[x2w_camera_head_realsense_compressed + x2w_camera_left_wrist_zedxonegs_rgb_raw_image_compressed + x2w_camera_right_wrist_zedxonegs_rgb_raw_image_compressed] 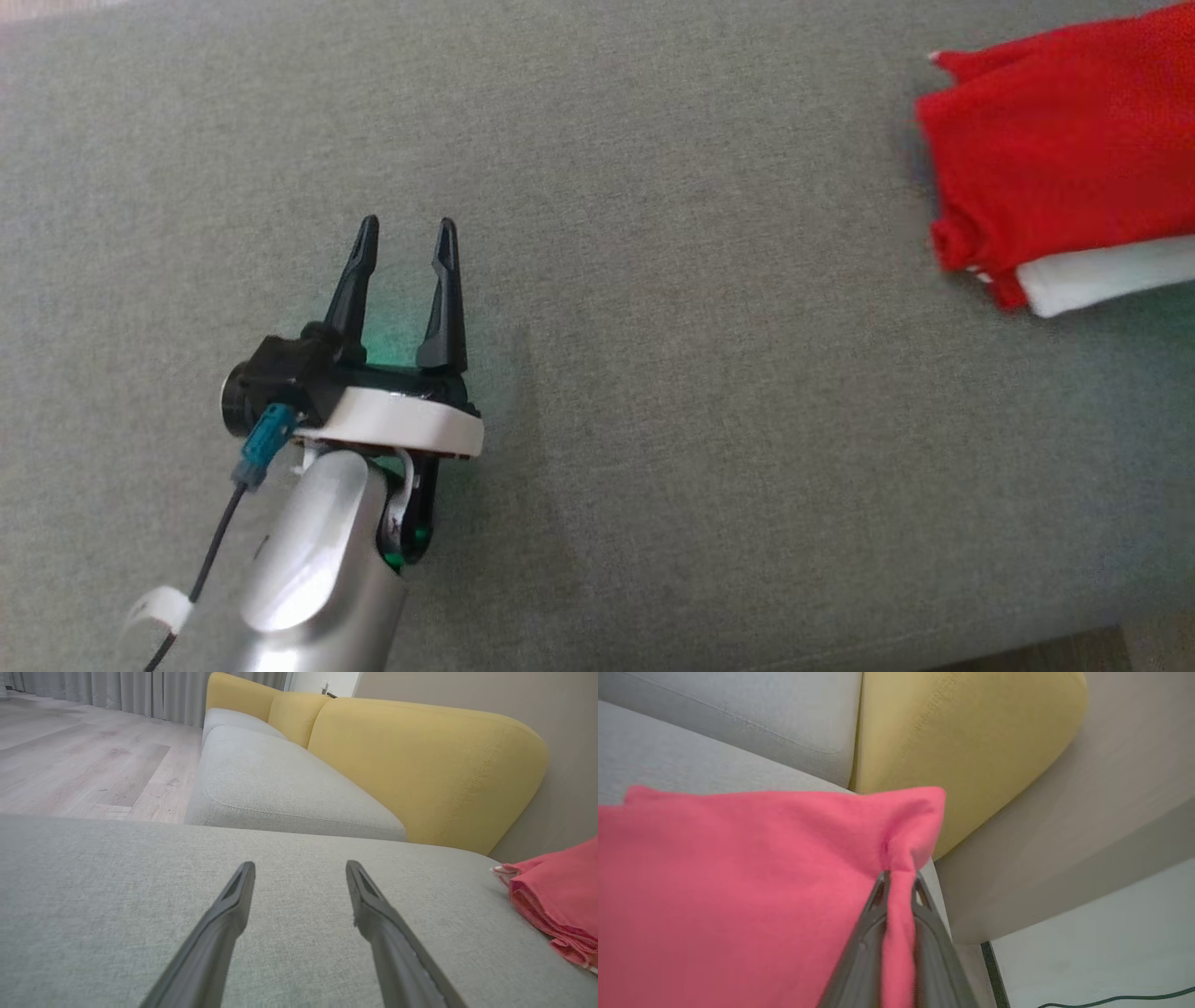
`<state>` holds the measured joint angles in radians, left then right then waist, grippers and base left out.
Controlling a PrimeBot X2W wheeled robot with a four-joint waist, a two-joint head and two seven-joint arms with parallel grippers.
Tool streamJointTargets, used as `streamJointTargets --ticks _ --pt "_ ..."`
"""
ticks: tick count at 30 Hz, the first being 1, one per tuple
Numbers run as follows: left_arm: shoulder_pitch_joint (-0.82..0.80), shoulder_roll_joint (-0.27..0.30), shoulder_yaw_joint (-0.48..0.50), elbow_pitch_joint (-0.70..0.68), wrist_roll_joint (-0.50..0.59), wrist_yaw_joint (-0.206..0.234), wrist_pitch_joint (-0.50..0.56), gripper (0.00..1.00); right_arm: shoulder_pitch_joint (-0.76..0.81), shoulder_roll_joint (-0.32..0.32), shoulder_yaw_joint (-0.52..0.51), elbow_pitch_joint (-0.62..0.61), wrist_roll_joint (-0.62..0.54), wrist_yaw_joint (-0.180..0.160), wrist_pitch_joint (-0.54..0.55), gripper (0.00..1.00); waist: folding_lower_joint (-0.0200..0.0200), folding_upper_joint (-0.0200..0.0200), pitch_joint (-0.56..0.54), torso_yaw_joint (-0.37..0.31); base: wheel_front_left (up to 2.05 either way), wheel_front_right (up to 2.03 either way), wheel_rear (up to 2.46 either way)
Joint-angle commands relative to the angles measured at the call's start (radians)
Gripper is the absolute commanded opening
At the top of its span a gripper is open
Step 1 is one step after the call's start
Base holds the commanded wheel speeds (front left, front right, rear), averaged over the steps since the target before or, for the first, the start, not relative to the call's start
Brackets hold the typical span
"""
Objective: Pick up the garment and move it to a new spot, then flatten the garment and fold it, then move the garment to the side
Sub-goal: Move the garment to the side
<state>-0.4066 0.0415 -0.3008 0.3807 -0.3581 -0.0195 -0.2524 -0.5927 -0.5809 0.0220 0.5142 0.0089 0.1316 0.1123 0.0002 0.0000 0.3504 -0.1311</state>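
The folded red garment [1055, 149] with a white part [1111, 275] lies at the far right of the grey cushion [653, 373]. In the left wrist view the garment [560, 896] sits at the right edge. My left gripper [406, 229] hovers open over bare cushion, well left of the garment, nothing between its fingers [233, 905]. In the right wrist view my right gripper [899, 879] is shut on a pinched fold of the garment [738, 891], near its right edge.
A yellow backrest [420, 760] and a second grey seat cushion [271, 784] lie beyond my left gripper. Wooden floor [70, 756] and curtains are further off. A beige wall [1087, 812] and pale floor with a cable [1111, 998] lie past the sofa's end.
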Motion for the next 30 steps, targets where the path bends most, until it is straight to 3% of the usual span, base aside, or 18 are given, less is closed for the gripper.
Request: streamJointTargets --ticks 1,10,11,12,22,30 --pt "-0.027 0.009 0.031 -0.027 0.012 -0.004 -0.009 1.00 -0.023 -0.047 -0.011 -0.022 -0.008 -0.001 0.003 0.00 -0.0002 0.0000 0.003 0.004 0.00 0.00 0.00" --pt "-0.021 0.009 0.046 -0.027 0.017 -0.007 -0.009 1.00 -0.012 -0.033 -0.097 0.042 -0.013 -0.001 0.009 0.00 -0.0002 0.0000 0.008 0.018 0.00 0.00 0.00" --pt "-0.019 0.009 0.048 -0.027 0.018 -0.008 -0.009 1.00 -0.010 -0.030 -0.100 0.042 -0.012 -0.001 0.005 0.31 -0.0002 0.0000 0.006 0.018 0.00 0.00 0.00" --pt "-0.016 0.009 0.049 -0.026 0.018 -0.008 -0.009 1.00 -0.008 -0.029 -0.105 0.041 -0.017 -0.001 -0.001 0.99 -0.0002 0.0000 0.002 0.018 0.00 0.00 0.00" --pt "0.024 0.009 0.072 -0.021 0.003 -0.004 -0.009 1.00 0.023 0.064 -0.104 -0.054 0.015 -0.001 -0.029 1.00 -0.0002 0.0000 -0.114 0.018 0.00 0.00 0.00" --pt "0.111 0.009 0.096 -0.037 -0.028 0.019 -0.009 1.00 0.111 0.241 -0.056 -0.217 0.069 -0.001 -0.033 1.00 -0.0002 0.0000 -0.265 0.039 0.00 0.00 0.00"
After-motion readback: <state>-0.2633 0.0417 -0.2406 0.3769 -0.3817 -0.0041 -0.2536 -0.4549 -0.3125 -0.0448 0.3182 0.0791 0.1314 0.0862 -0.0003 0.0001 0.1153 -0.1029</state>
